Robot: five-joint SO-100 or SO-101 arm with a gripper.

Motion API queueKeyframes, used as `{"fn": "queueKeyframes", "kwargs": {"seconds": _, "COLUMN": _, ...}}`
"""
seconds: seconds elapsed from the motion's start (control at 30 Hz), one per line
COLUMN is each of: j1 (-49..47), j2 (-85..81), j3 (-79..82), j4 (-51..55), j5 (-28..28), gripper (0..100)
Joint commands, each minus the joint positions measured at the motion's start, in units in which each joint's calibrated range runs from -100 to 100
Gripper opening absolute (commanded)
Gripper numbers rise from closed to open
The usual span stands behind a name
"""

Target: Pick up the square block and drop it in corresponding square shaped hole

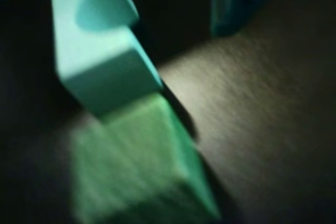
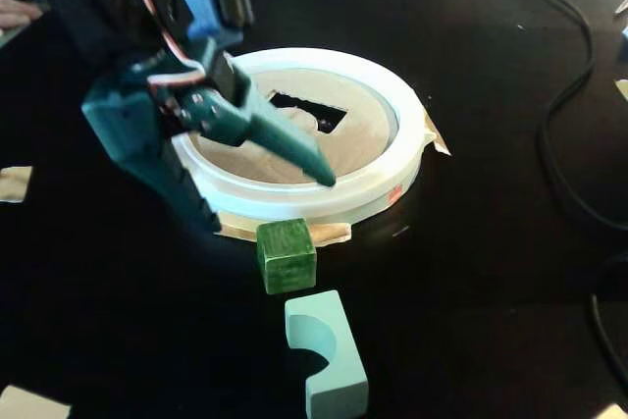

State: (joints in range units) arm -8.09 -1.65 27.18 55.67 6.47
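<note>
The square block (image 2: pixel 287 255), a dark green cube, sits on the black table just in front of the round tan board's white rim (image 2: pixel 392 154). In the blurred wrist view the cube (image 1: pixel 136 166) fills the lower left. My teal gripper (image 2: pixel 267 199) hangs over the rim's near left side, a little behind and above the cube. It is open, jaws spread wide, nothing between them. One teal finger (image 1: pixel 233 3) shows at the top right of the wrist view. A wide dark cut-out with a curved notch (image 2: pixel 309 110) shows in the board. The square shaped hole is hidden.
A pale teal block with a semicircular notch (image 2: pixel 329 360) lies just in front of the cube, and touches it in the wrist view (image 1: pixel 100 45). Black cables (image 2: pixel 564 144) run along the right. Tan paper scraps (image 2: pixel 15 183) lie at the left edge.
</note>
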Motion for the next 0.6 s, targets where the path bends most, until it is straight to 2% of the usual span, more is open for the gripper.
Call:
{"fn": "queueKeyframes", "kwargs": {"seconds": 0.0, "j1": -3.5, "j2": 4.0, "j3": -8.5, "j4": -0.5, "j5": 1.7, "gripper": 86}}
{"fn": "queueKeyframes", "kwargs": {"seconds": 0.1, "j1": -5.9, "j2": 8.2, "j3": -12.2, "j4": -0.5, "j5": 1.7, "gripper": 86}}
{"fn": "queueKeyframes", "kwargs": {"seconds": 0.57, "j1": -4.5, "j2": 20.1, "j3": -19.3, "j4": -0.4, "j5": 1.7, "gripper": 86}}
